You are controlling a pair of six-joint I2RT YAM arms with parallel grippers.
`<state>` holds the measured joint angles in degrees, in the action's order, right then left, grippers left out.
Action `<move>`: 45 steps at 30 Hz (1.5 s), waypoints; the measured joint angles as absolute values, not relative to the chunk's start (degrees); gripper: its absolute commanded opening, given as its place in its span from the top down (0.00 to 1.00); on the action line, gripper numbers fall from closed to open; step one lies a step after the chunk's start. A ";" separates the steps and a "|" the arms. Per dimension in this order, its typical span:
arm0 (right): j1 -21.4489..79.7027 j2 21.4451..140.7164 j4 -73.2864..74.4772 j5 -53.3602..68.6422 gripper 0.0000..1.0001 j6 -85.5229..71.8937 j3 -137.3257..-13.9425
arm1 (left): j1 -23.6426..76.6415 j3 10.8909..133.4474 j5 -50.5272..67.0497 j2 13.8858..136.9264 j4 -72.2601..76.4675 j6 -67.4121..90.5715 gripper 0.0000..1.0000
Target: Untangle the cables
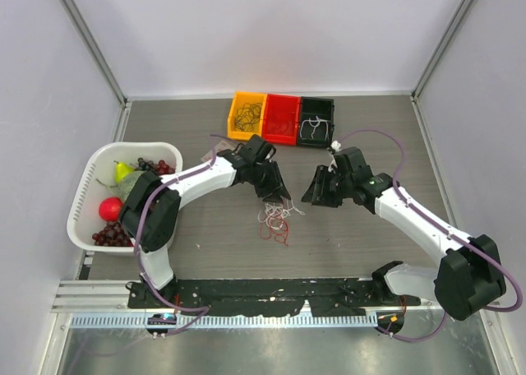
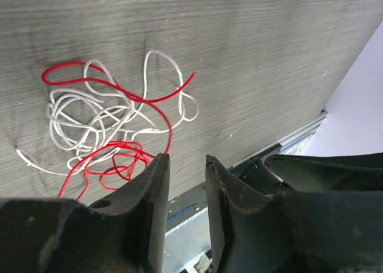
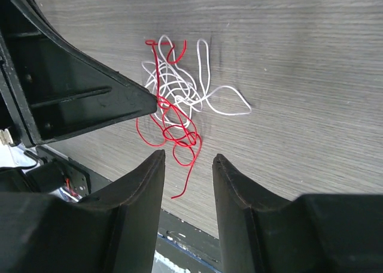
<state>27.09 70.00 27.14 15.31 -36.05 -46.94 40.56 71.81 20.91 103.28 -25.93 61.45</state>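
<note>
Crowding cables (image 1: 277, 219) — left claw (image 1: 278, 194), right claw (image 1: 312, 196); bins (image 1: 282, 118) behind.

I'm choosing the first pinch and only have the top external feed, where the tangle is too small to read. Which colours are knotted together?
Observer: A red cable woven through a white cable; I see no black strand in the pile.
Operator: Left fingers on anything?
Observer: No. The left gripper is open and empty; a red end stops right beside one fingertip.
Operator: And the right?
Observer: The right gripper is open too, with a loose red tail showing in the gap between its fingers.
</note>
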 measured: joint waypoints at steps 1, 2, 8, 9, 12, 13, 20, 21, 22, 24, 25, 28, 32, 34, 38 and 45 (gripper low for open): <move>26.44 69.52 26.96 15.57 0.58 -36.07 -46.94 | 40.80 73.34 20.03 103.83 -26.65 61.30 0.65; 26.06 69.32 26.85 15.79 0.58 -36.03 -46.94 | 40.93 74.17 19.40 104.01 -27.11 61.12 0.64; 24.82 69.12 26.98 16.99 0.59 -35.22 -46.94 | 41.41 76.09 16.38 104.25 -28.82 60.82 0.65; 24.60 69.12 26.98 17.21 0.59 -34.92 -46.94 | 41.41 76.20 16.38 104.73 -29.28 60.84 0.65; 23.83 69.10 27.03 18.06 0.59 -33.93 -46.96 | 41.60 76.88 16.38 106.85 -29.95 60.80 0.65; 23.53 69.10 27.05 18.33 0.59 -33.56 -47.03 | 41.65 77.21 16.38 107.59 -30.15 60.73 0.65; 21.89 69.58 27.07 20.84 0.53 -31.97 -47.51 | 42.04 78.81 16.29 110.30 -31.24 59.31 1.00; 21.87 69.91 26.83 21.76 0.51 -31.81 -47.46 | 42.06 78.85 16.25 110.30 -31.38 59.27 1.00; 21.89 70.43 26.13 23.14 0.48 -31.68 -47.35 | 42.06 79.07 16.29 110.30 -31.97 58.59 1.00; 21.91 71.33 24.49 25.63 0.47 -31.53 -47.03 | 42.19 79.48 16.27 110.19 -32.86 57.84 1.00; 22.09 72.14 23.66 27.05 0.47 -31.44 -47.00 | 42.28 79.50 16.23 109.78 -33.36 57.49 1.00; 23.18 75.42 20.78 29.56 0.46 -31.48 -47.00 | 42.37 78.78 16.56 105.51 -34.96 56.47 1.00; 26.09 80.09 15.09 32.16 0.48 -33.98 -46.98 | 42.37 76.53 19.09 92.82 -34.37 57.10 1.00; 28.10 83.13 11.05 33.15 0.49 -36.16 -46.98 | 42.37 76.12 20.99 86.39 -32.97 58.46 1.00; 31.51 89.43 3.11 33.71 0.53 -40.97 -45.71 | 42.39 77.34 23.64 77.87 -31.77 61.10 1.00; 32.60 90.91 2.57 30.94 0.49 -43.00 -43.16 | 42.52 109.03 23.00 79.57 -38.46 59.37 1.00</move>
<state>32.60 90.91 2.57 30.94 -43.00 -43.16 42.52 109.03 23.00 79.57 -38.46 59.37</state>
